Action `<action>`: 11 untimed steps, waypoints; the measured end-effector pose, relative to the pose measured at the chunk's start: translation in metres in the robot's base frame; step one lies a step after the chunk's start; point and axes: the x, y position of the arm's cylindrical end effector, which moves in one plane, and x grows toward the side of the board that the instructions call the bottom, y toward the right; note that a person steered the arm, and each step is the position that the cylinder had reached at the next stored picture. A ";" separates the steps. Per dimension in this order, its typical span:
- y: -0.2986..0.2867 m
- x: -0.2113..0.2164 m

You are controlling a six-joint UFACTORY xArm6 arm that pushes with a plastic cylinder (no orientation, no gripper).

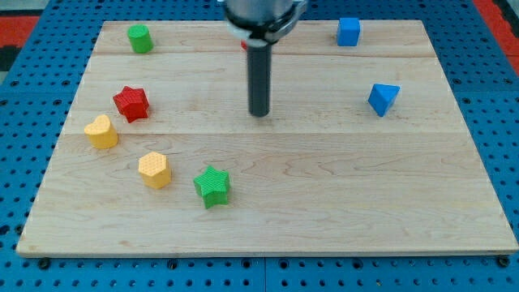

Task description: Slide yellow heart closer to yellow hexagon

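Yellow heart [101, 132] lies near the wooden board's [324, 211] left edge, just below the red star [130, 103], with the green cylinder [139, 38] above at top left; the yellow hexagon [154, 170] sits near it to the lower right, apart, beside the green star [212, 186]. The tip [259, 113] stands mid-board, well apart from all blocks; the arm carries no pincer. Blue cube [349, 32] and blue triangular block [383, 99] occupy the right.
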 end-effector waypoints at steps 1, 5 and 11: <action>-0.020 0.046; -0.230 -0.015; -0.058 0.070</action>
